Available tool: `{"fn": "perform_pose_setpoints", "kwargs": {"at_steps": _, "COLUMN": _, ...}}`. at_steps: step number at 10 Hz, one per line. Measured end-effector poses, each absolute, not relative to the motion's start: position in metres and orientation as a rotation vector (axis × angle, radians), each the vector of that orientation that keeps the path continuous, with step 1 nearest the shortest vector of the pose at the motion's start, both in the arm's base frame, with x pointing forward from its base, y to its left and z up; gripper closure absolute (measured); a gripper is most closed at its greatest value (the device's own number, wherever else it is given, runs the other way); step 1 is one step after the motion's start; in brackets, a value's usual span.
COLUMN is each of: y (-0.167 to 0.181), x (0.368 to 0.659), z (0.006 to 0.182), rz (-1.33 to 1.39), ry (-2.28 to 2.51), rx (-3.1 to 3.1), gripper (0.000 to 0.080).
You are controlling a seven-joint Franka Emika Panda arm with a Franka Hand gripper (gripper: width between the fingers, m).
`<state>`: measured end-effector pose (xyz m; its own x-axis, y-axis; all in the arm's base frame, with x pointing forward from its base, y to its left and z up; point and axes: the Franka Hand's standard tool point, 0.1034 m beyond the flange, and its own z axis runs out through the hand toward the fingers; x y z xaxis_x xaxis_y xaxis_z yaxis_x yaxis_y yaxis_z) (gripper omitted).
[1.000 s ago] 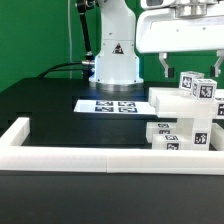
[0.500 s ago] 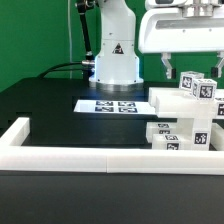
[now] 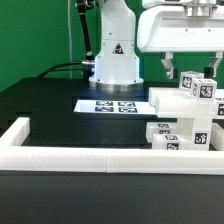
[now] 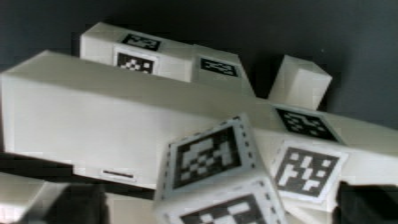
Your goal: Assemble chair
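A Franka Panda arm's two-finger gripper (image 3: 189,68) hangs directly above a chunky white plastic chair assembly (image 3: 185,122), built of flat panels and square bars bearing black-and-white square tags, which stands on the black table (image 3: 50,100) at the exterior view's right, against the long low white border rail (image 3: 100,157). The jaws stand wide and hold nothing; one dark fingertip (image 3: 167,66) shows clear of the tagged top block (image 3: 203,88). The flat white marker board (image 3: 112,105) lies just beside the assembly, toward the robot's white base (image 3: 116,62). In the wrist view the broad white panel (image 4: 107,105) and its tagged bars fill the picture close below the camera, with a dark fingertip at each bottom corner. By the look of it, the step in hand is closing the turned jaws to grip an upper piece; doing it well calls for centring the jaws squarely over that block, keeping both fingers off neighbouring bars, and closing only once level, lest the loose structure tip or shift.
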<state>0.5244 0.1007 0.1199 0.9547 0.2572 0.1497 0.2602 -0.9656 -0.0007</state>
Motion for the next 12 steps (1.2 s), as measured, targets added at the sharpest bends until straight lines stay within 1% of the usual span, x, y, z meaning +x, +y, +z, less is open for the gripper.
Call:
{"fn": "perform_pose_setpoints", "kwargs": {"at_steps": 1, "y": 0.1006, "x": 0.5244, "z": 0.1199, "rz": -0.232, "ry": -0.408, "rx": -3.086, "gripper": 0.0356}}
{"fn": "perform_pose_setpoints", "kwargs": {"at_steps": 2, "y": 0.1006, "x": 0.5244, "z": 0.1199, "rz": -0.232, "ry": -0.408, "rx": -3.086, "gripper": 0.0519}}
{"fn": "perform_pose_setpoints", "kwargs": {"at_steps": 5, "y": 0.1006, "x": 0.5244, "z": 0.1199, "rz": -0.232, "ry": -0.369, "rx": -3.089, "gripper": 0.0515}}
{"fn": "perform_pose_setpoints", "kwargs": {"at_steps": 9, "y": 0.1032, "x": 0.5257, "z": 0.1193, "rz": -0.233, "ry": 0.242, "rx": -3.070, "gripper": 0.0515}}
{"fn": "perform_pose_setpoints", "kwargs": {"at_steps": 12, "y": 0.1037, "x": 0.5262, "z": 0.1189, "rz": -0.227, "ry": 0.576, "rx": -3.007, "gripper": 0.0514}}
